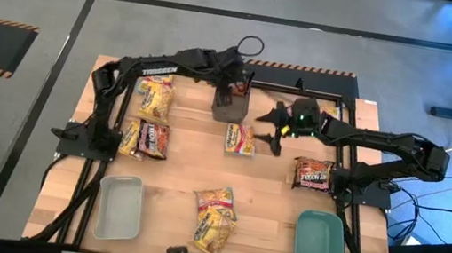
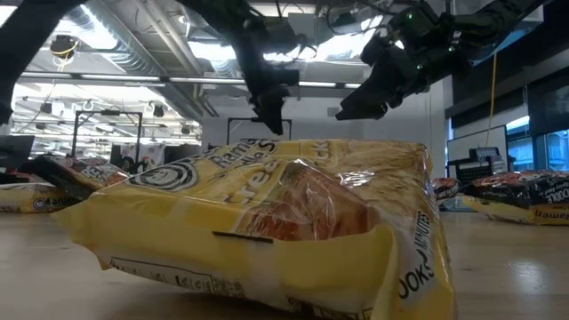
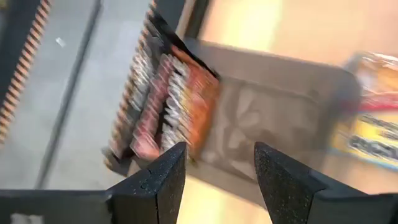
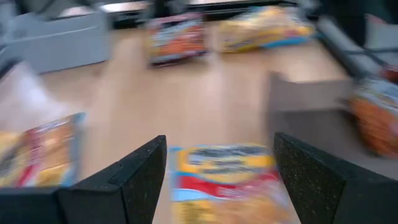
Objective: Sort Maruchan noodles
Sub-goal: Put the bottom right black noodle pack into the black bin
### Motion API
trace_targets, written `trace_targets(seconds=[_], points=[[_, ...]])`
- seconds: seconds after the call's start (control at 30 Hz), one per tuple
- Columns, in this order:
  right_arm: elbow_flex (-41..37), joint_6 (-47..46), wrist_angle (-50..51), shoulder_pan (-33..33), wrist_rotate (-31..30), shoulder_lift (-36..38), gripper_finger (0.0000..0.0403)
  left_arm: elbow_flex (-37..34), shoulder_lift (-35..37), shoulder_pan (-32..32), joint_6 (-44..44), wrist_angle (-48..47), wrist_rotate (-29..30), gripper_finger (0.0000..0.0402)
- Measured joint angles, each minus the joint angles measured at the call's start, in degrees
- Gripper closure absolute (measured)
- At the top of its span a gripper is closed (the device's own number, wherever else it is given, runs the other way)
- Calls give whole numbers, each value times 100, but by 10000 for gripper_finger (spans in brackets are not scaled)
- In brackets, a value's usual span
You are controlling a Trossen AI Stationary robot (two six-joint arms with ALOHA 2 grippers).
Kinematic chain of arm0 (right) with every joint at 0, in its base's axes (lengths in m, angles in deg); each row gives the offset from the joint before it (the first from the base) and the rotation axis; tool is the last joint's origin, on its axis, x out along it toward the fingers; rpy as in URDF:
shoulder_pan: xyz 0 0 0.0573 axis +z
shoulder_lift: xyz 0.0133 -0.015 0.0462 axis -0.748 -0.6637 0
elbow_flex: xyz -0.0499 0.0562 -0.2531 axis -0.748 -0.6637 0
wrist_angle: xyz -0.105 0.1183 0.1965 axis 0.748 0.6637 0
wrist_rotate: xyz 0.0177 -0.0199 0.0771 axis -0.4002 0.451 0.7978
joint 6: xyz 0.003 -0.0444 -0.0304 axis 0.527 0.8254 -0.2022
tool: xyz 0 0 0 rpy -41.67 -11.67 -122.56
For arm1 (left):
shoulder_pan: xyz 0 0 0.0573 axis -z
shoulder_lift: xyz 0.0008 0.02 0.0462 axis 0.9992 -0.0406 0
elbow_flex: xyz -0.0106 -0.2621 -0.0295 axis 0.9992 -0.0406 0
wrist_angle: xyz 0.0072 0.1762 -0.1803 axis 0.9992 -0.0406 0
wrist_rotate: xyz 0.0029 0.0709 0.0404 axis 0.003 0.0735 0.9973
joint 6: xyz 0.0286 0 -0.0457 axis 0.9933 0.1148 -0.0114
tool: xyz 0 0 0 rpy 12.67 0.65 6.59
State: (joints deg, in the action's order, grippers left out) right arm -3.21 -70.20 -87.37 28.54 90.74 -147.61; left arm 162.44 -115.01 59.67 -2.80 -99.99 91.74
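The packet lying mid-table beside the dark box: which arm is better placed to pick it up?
Probably the right: its claw hangs open next to that packet, while the left claw is over the dark box.

Bare surface (image 1: 269,196) is lying open between the front yellow packets (image 1: 214,219) and the teal tray (image 1: 320,245); the dark box (image 1: 230,105) is crowding the back.

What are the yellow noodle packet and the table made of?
The yellow noodle packet looks like thin shiny plastic: it crinkles, catches light, and has a see-through window. The table looks like pale wood with a smooth finish, showing faint plank lines.
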Motion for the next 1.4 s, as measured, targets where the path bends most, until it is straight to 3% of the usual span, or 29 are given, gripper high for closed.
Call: trace_targets(seconds=[0.13, 0.37, 0.5, 0.6, 0.8, 1.07, 1.23, 1.4], points=[[1, 90, 238, 520, -449, 0, 123, -884, 624, 393, -614, 347, -25, 221], [-4, -378, 1033, 968, -876, 237, 123, -3163, 1907, 1359, -1339, 2852, 116, 221], [5, -703, 1822, 1220, -1509, 622, 123, -4197, 2158, 1943, -1538, 4428, 114, 221], [0, -906, 2444, 1441, -2113, 944, 123, -4692, 2148, 2298, -1505, 5067, 101, 221], [0, -1579, 3511, 1704, -2789, 1500, 123, -4975, 1991, 2723, -1523, 5457, 22, 221], [2, -2838, 4592, 2111, -2736, 1882, 123, -4967, 1962, 3134, -1406, 5613, -131, 221], [265, -3831, 5997, 2179, -2218, 1929, 123, -4967, 1960, 3236, -1397, 5634, -72, 221], [483, -4778, 7261, 2179, -2695, 1934, 123, -4967, 1960, 3246, -1501, 5639, -42, 221]])
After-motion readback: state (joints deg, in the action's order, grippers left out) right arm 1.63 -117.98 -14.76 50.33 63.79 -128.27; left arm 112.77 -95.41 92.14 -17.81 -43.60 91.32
